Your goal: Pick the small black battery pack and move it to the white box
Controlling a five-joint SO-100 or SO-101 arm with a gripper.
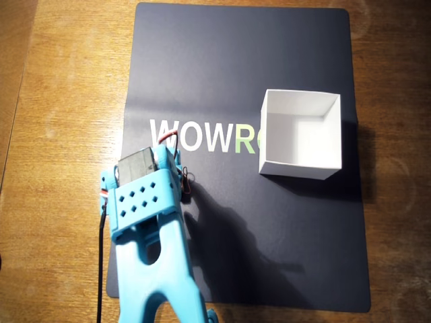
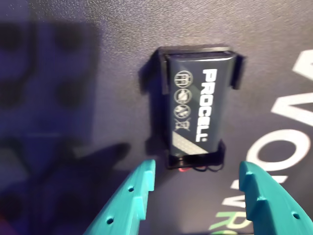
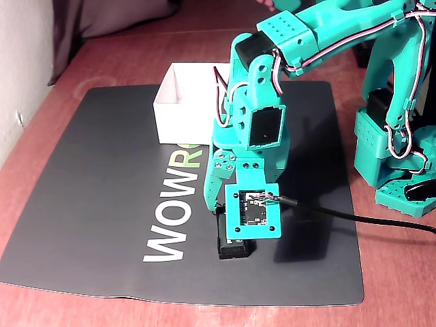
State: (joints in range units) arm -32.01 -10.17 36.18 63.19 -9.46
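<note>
Dark mat [image 1: 283, 235]; claw [image 2: 195, 196] open, arm hides battery pack [image 2: 198, 105] overhead.

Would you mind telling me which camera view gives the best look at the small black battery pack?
The wrist view: the small black battery pack lies fully exposed, PROCELL lettering readable. In the overhead view the arm covers it, leaving only its wires visible. In the fixed view only its lower end shows below the wrist camera mount.
</note>
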